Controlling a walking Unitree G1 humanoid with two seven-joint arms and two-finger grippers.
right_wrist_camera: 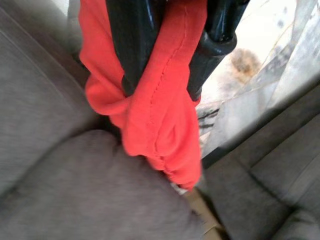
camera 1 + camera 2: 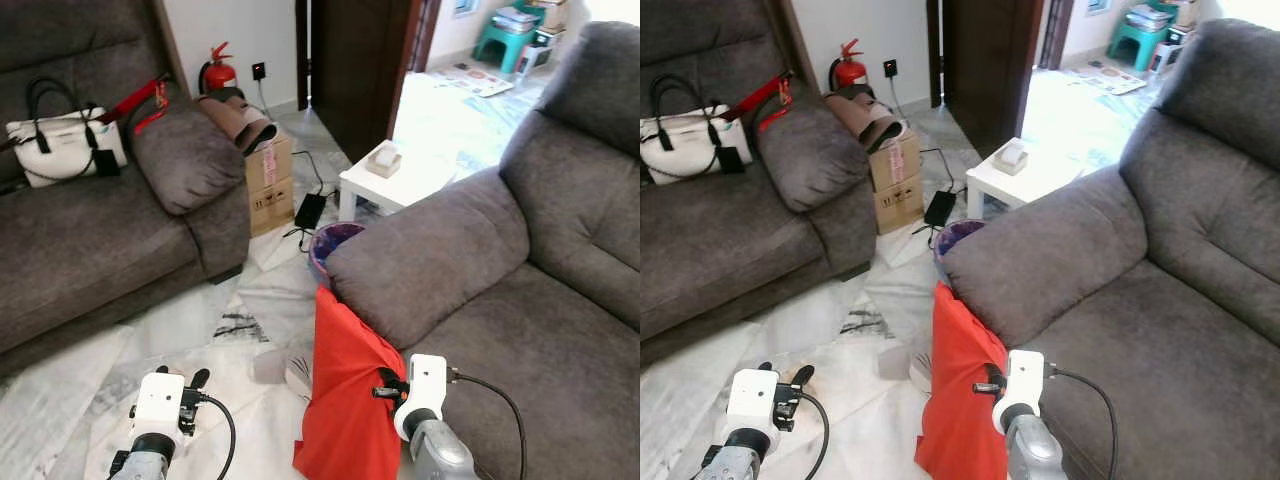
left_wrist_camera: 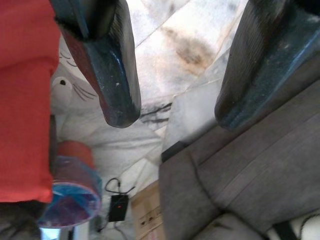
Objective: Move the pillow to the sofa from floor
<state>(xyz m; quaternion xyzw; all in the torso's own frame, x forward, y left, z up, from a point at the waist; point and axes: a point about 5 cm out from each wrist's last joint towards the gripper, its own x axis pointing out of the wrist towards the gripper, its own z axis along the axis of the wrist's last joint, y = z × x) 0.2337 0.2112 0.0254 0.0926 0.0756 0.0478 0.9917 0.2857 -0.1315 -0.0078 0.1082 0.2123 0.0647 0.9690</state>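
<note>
Our right gripper (image 1: pixel 165 60), clamped on the red pillow (image 2: pixel 345 400), holds it beside the sofa (image 2: pixel 540 340) for lifting; our left gripper (image 3: pixel 175 75) hangs parted.

The pillow (image 2: pixel 345 400) is plain bright red. Both sofas, the right sofa (image 2: pixel 520 290) and the left sofa (image 2: pixel 90 230), are dark grey fabric. The floor (image 2: pixel 210 340) is white marble veined with grey. The handbag (image 2: pixel 65 145) is white with black straps. The fire extinguisher (image 2: pixel 219 72) is red, the side table (image 2: pixel 385 180) white, the cardboard box (image 2: pixel 268 185) brown.
</note>
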